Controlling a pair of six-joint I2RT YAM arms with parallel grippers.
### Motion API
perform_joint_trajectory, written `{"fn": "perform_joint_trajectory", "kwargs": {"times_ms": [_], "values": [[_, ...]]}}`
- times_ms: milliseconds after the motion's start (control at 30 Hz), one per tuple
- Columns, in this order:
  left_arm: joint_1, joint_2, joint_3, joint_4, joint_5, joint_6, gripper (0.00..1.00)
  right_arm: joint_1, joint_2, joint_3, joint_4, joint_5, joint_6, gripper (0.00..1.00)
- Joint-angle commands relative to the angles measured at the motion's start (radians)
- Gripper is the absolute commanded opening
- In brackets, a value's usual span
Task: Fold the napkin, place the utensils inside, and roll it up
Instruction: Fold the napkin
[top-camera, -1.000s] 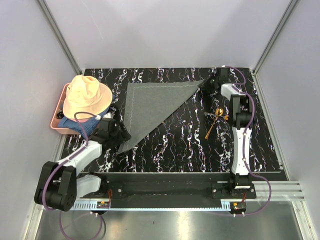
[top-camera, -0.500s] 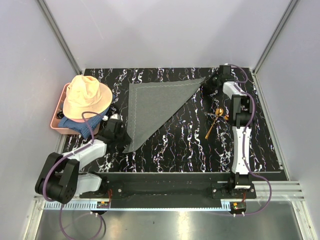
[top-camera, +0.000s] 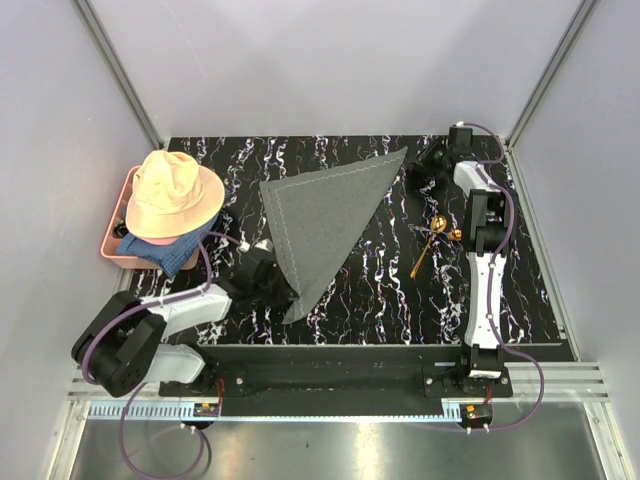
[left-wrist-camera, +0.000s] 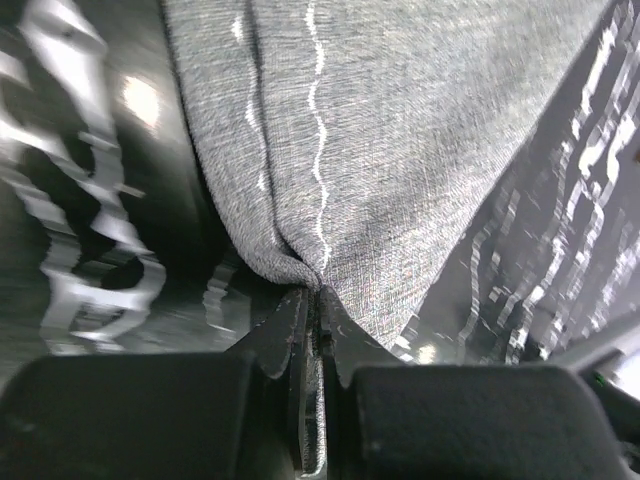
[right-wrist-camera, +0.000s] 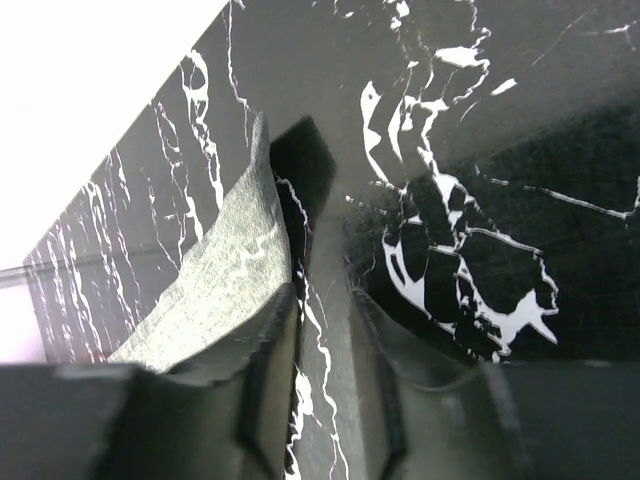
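Black marbled table (top-camera: 380, 300) holds the grey napkin (top-camera: 325, 215), folded into a triangle and lying flat at centre. The left gripper (left-wrist-camera: 318, 300) is clamped tight on the napkin's near corner, with cloth bunched at the jaws. The right gripper (right-wrist-camera: 322, 300) sits at the far right tip, fingers parted and holding nothing; the tip lies just beside one finger. The gold spoon (top-camera: 428, 245) lies right of the napkin, apart from it. First fold looks done; placing the utensils inside and rolling are left. The slim dark utensil (top-camera: 422, 231) by the spoon is hard to make out.

top: high, near side, looking down | wrists: very close, low over table (left-wrist-camera: 100, 250) | all share: napkin (top-camera: 325, 225)
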Motion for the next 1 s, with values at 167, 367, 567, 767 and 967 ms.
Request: {"fn": "perform_joint_trajectory", "kwargs": {"times_ms": [167,367,567,767,967], "values": [[-0.200,0.116,0.076,0.171,0.059,-0.189,0.31,-0.019,-0.141,-0.069,-0.044,-0.021,-0.084,0.55],[-0.194,0.015,0.160,0.072,0.084,-0.109,0.82,-0.020,-0.285,-0.216,-0.039,-0.047,-0.118,0.61],[-0.005,-0.059,0.369,-0.270,-0.079,0.231,0.98,-0.020,-0.535,-0.507,0.037,-0.096,-0.135,0.62],[0.237,0.169,0.602,-0.261,-0.229,0.472,0.72,-0.020,-0.817,-0.834,0.102,-0.093,-0.147,0.63],[0.339,0.470,0.852,-0.209,-0.168,0.517,0.49,-0.020,-1.064,-1.007,0.100,-0.095,-0.159,0.63]]}}
